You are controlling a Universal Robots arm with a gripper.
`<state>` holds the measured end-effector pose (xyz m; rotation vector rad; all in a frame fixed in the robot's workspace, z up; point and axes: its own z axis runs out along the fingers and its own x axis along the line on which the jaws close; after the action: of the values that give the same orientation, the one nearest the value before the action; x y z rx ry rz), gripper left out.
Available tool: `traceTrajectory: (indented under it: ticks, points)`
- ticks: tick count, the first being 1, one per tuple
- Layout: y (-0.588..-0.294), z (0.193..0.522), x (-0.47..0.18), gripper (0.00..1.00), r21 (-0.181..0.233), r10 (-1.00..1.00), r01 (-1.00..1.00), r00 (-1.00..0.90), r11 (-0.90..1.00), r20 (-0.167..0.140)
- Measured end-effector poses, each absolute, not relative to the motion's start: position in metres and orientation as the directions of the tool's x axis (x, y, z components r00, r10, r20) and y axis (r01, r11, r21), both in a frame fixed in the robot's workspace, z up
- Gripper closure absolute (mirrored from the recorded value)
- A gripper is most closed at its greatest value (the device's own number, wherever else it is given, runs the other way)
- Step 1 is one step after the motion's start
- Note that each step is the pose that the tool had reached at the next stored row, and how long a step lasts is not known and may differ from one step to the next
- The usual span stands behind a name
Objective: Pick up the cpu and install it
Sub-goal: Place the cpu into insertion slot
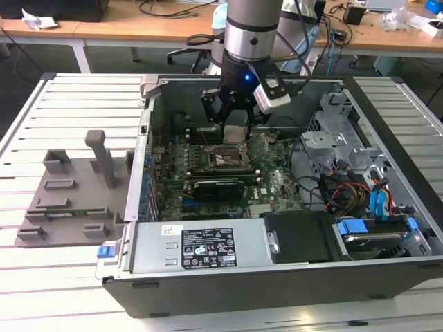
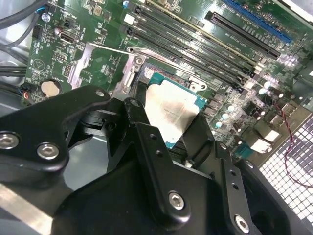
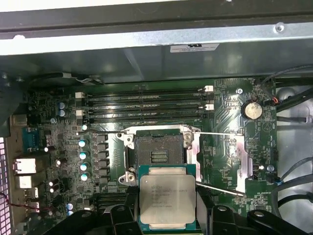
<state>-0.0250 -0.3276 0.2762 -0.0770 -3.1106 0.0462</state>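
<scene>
Open computer case on the table, motherboard exposed. Socket is empty, contacts bare. My hand is clenched on the cpu by its edges, holding it flat, metal top up, above the socket and clear of it. My judgement: step 1 of 2 (pick-up) is done; seating is not.

The socket by the hand's cpu lies open; memory slots and case wall stand beyond.
</scene>
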Motion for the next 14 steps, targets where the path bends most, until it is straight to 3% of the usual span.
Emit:
traceTrajectory:
  ticks: [8,14]
  points:
    - [-0.3276,0.2759,-0.0249,0.45,-0.035,0.112,0.111,-0.993,0.993,0.028]
    - [-0.3276,0.2759,-0.025,0.45,-0.063,0.153,0.152,-0.988,0.986,0.025]
